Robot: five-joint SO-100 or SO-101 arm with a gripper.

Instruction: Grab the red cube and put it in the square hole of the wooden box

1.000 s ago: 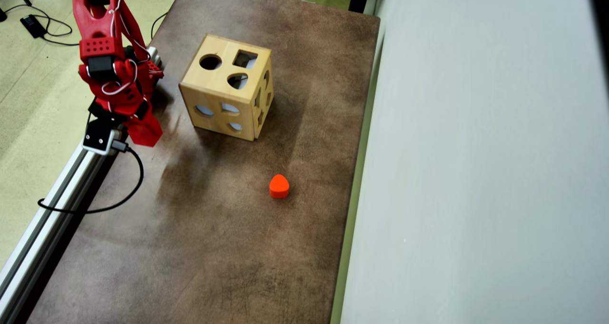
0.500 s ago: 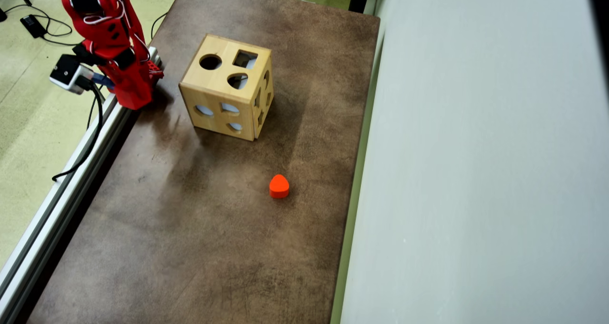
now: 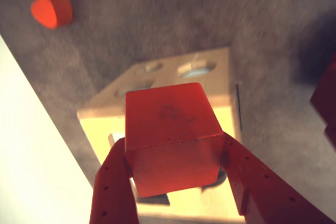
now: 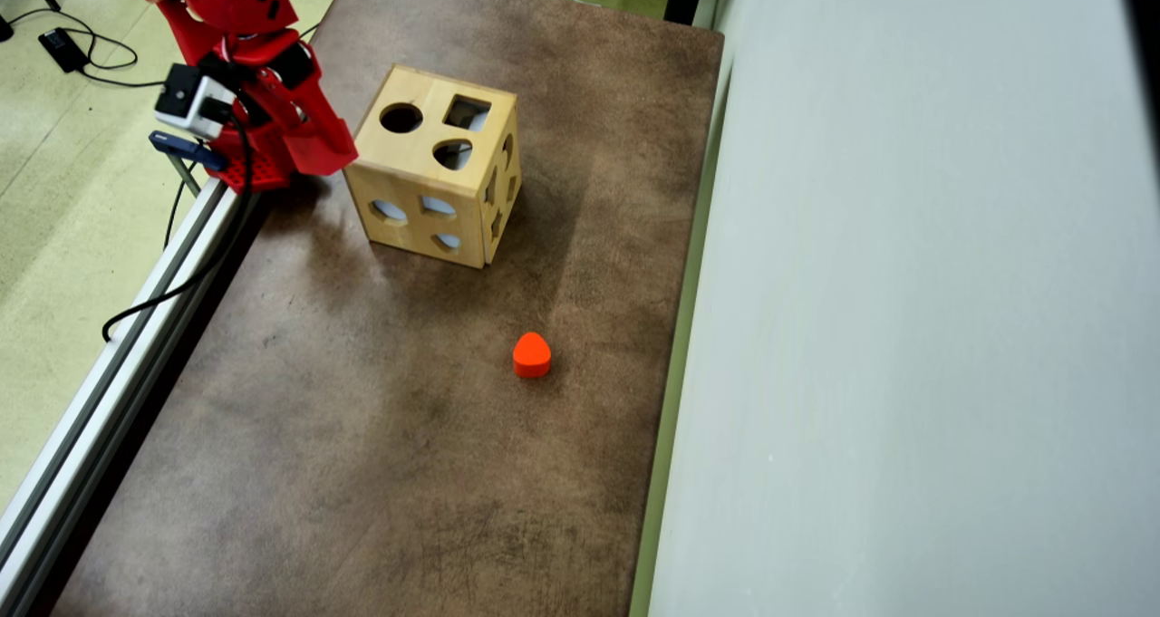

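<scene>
the pincer (image 3: 176, 182) pinches the red cube (image 3: 170, 135) above the wooden box (image 4: 433, 166). if it comes down rotated against the square hole (image 4: 467, 112), its corners could catch the rim and jam.

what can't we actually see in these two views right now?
- Wrist view: the top face of the wooden box is mostly covered by the red cube held in the hand, so the square hole cannot be identified.
- Overhead view: the cube is not distinguishable from the red hand.
- Wrist view: the orange-red block is blurred.
- Wrist view: the hand's fingers run off the bottom edge.
</scene>
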